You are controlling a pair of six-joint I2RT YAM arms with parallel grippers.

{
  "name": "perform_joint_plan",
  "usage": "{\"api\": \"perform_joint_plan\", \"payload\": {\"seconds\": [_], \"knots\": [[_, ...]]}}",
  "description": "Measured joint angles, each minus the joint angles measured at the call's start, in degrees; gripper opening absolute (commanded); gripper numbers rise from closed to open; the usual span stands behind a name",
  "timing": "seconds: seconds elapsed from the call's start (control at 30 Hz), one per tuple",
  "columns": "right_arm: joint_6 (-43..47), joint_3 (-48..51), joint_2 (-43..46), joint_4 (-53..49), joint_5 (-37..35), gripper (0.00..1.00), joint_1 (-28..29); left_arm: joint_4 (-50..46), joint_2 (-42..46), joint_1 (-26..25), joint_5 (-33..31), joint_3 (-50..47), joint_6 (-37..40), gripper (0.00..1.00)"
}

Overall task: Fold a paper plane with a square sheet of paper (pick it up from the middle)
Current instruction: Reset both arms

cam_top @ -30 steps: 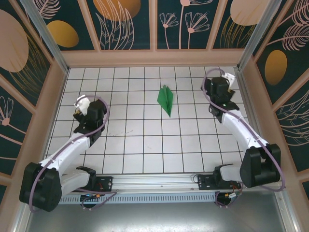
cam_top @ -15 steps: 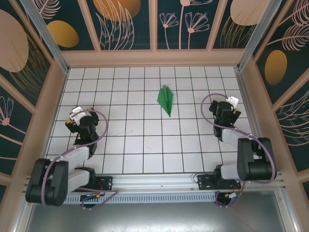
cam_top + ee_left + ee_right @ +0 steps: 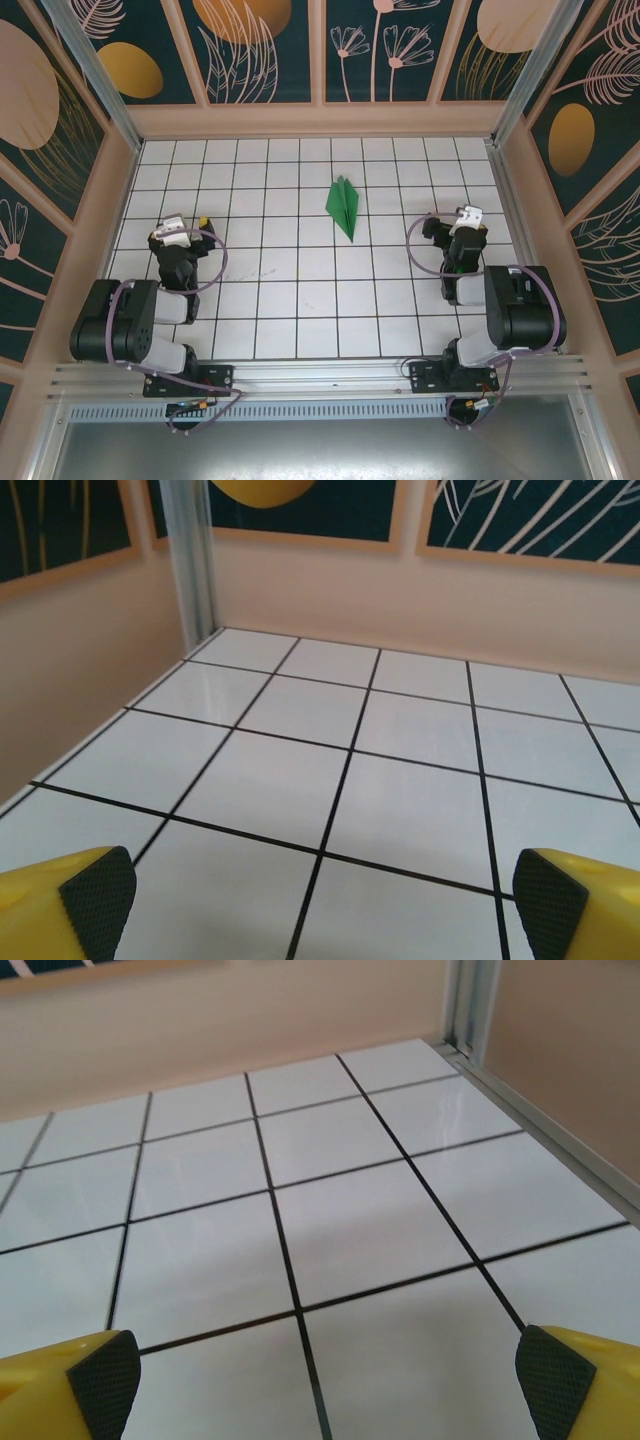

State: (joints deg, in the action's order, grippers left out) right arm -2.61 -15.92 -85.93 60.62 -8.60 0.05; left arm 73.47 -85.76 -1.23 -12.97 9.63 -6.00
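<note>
The green paper plane (image 3: 344, 206) lies flat on the white grid table (image 3: 300, 290), a slim dart pointing toward the near side, in the far middle. My left gripper (image 3: 180, 232) hovers low at the left, well away from the plane, drawn back over its own arm. In the left wrist view the left gripper (image 3: 325, 890) is open, its black pads (image 3: 100, 890) far apart over bare tiles. My right gripper (image 3: 456, 226) sits at the right, also apart from the plane. The right gripper (image 3: 325, 1375) is open too, with nothing between its fingertips (image 3: 105, 1375).
Beige walls box in the table: the back wall (image 3: 320, 120), the left wall (image 3: 95, 220) and the right wall (image 3: 545, 220). A metal corner post (image 3: 188, 560) stands ahead of the left gripper. A metal rail (image 3: 540, 1130) borders the tiles beside the right gripper.
Both arms have pulled back toward their bases and folded in, the grippers drawing nearer the front. The plane has stayed where it was.
</note>
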Motion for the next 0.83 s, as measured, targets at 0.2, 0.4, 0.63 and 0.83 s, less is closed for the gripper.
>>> {"api": "perform_joint_plan", "payload": {"seconds": [0.2, 0.4, 0.63, 0.83], "knots": [[0.8, 2.4, -1.7, 6.1, 2.8, 0.99, -0.3, 1.0, -1.0, 0.1, 0.3, 0.8, 0.0, 0.99], [0.8, 2.5, -2.0, 7.7, 4.0, 0.99, -0.5, 0.9, -1.0, 0.1, 0.3, 2.0, 0.0, 0.99], [0.8, 2.5, -2.0, 8.2, 4.2, 0.99, -0.5, 0.7, -1.0, 0.1, 0.8, 2.3, 0.0, 0.98], [0.8, 2.5, -2.0, 8.2, 4.2, 0.99, -0.5, 0.0, -1.0, 0.1, 1.0, 2.8, 0.0, 0.99]]}}
